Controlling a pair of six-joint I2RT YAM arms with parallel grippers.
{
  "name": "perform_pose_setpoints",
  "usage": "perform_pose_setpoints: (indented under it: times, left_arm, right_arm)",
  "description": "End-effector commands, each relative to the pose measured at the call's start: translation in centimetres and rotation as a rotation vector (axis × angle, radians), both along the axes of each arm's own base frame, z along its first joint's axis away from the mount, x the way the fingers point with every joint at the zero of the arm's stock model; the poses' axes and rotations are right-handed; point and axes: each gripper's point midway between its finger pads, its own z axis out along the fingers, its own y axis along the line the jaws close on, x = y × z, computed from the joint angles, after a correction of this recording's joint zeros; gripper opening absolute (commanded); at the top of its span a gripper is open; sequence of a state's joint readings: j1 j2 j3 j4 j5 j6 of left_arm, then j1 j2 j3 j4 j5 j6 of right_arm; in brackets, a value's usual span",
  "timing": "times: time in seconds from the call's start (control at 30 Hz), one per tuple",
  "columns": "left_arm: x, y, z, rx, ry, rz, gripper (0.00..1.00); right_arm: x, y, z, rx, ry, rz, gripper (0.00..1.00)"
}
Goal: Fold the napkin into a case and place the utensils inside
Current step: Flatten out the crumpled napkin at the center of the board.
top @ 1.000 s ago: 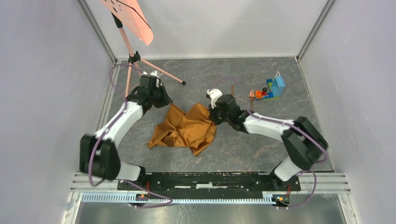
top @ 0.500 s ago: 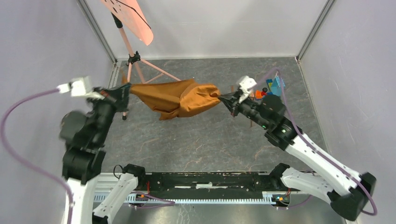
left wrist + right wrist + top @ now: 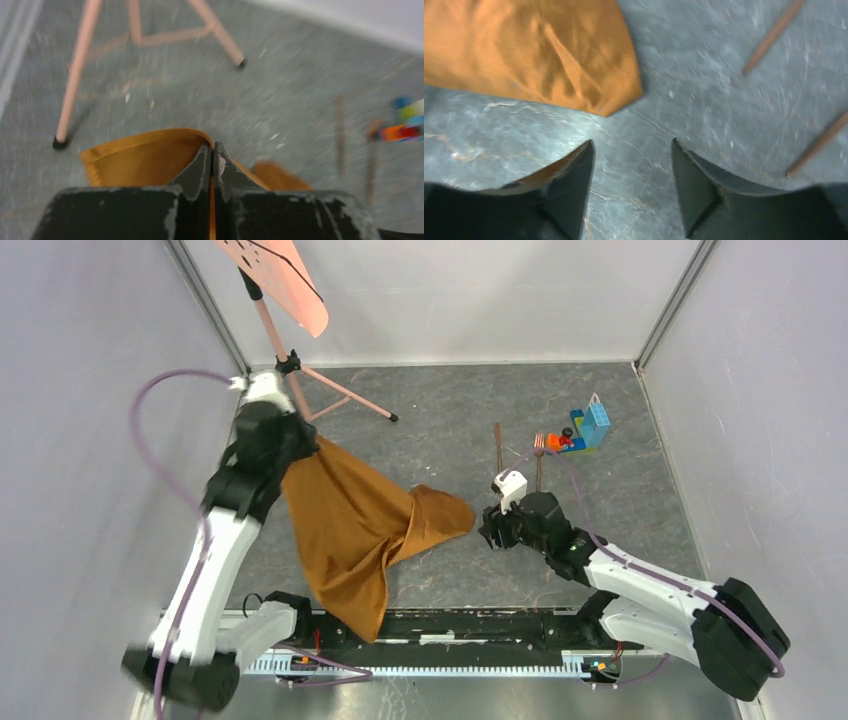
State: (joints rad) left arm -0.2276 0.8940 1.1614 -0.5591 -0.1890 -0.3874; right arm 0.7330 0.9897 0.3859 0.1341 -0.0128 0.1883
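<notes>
In the top view the left gripper (image 3: 302, 446) is raised at the far left of the table (image 3: 600, 390). The napkin (image 3: 350, 530) hangs from it as a long sheet reaching toward the near rail, with one corner pointing right toward the right gripper (image 3: 492, 530). That view does not resolve the left jaws. The left wrist view does: both fingers are pressed together with a fold of orange cloth pinched between them. The right wrist view shows the right jaws standing apart with bare table between them and nothing held. The napkin corner lies just ahead of the left finger, and contact there cannot be determined. The utensils lie beyond the right gripper, apart from the cloth: a knife-like stick (image 3: 498, 445) and a fork (image 3: 538, 454) beside toy bricks (image 3: 585, 430). The wrist views render them as blurred brown strips only. No view shows the whole tripod stand (image 3: 300, 375).
</notes>
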Motion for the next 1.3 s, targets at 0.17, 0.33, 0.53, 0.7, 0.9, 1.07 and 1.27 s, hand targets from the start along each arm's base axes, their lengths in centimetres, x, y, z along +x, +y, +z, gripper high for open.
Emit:
perform_pose_setpoints:
  times: [0.17, 0.33, 0.53, 0.7, 0.9, 1.07, 1.27]
  left_arm:
    - [6.7, -2.4, -9.1, -0.036, 0.303, -0.048, 0.02]
    - [8.0, -3.0, -9.5, -0.028, 0.329, -0.079, 0.02]
    - [7.9, -3.9, -8.4, -0.013, 0.312, -0.157, 0.02]
    - [7.8, -5.1, -8.6, -0.022, 0.335, -0.236, 0.02]
    - [7.5, -6.1, -7.4, -0.055, 0.309, -0.29, 0.02]
    - [7.1, -6.2, -6.3, -0.06, 0.274, -0.299, 0.02]
    - [6.9, -6.8, -5.6, -0.063, 0.245, -0.339, 0.02]
  right_arm:
    - [9.8, -2.6, 2.7, -0.105, 0.012, -0.343, 0.89]
    - [14.6, 0.9, 1.7, -0.064, 0.068, -0.341, 0.88]
    - [18.6, 1.1, -1.4, -0.023, 0.165, -0.356, 0.86]
    - [19.4, -1.2, -4.8, -0.023, 0.239, -0.395, 0.86]
    - [19.1, -6.4, -7.2, -0.084, 0.28, -0.528, 0.86]
    - [19.1, -7.5, -5.2, -0.145, 0.197, -0.492, 0.86]
    - [15.0, 6.8, -0.4, 0.128, 0.159, 0.007, 0.97]
